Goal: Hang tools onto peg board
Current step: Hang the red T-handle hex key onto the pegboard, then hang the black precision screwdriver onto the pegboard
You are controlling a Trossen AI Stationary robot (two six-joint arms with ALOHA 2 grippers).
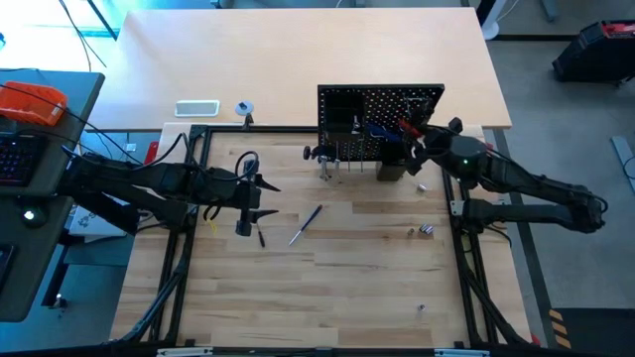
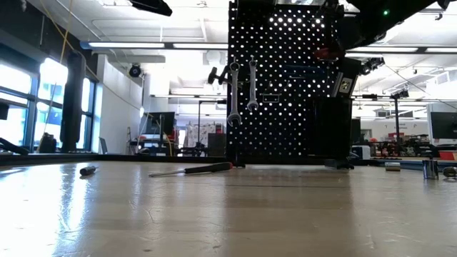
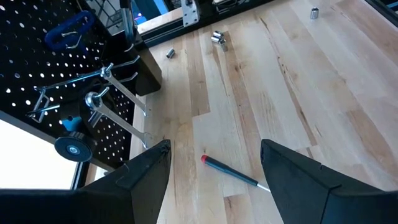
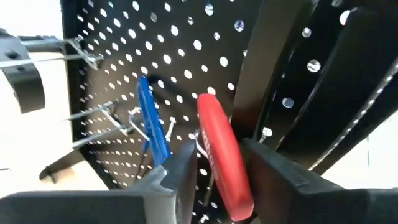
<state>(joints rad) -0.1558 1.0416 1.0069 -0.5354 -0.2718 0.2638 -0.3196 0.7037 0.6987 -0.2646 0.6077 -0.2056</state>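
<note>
We find the left gripper hovering over the table, fingers spread wide and empty, the red-tipped screwdriver lying just ahead of them. At the peg board, the right gripper has its fingers parted around a red handle, a blue-handled tool hanging just beside
</note>
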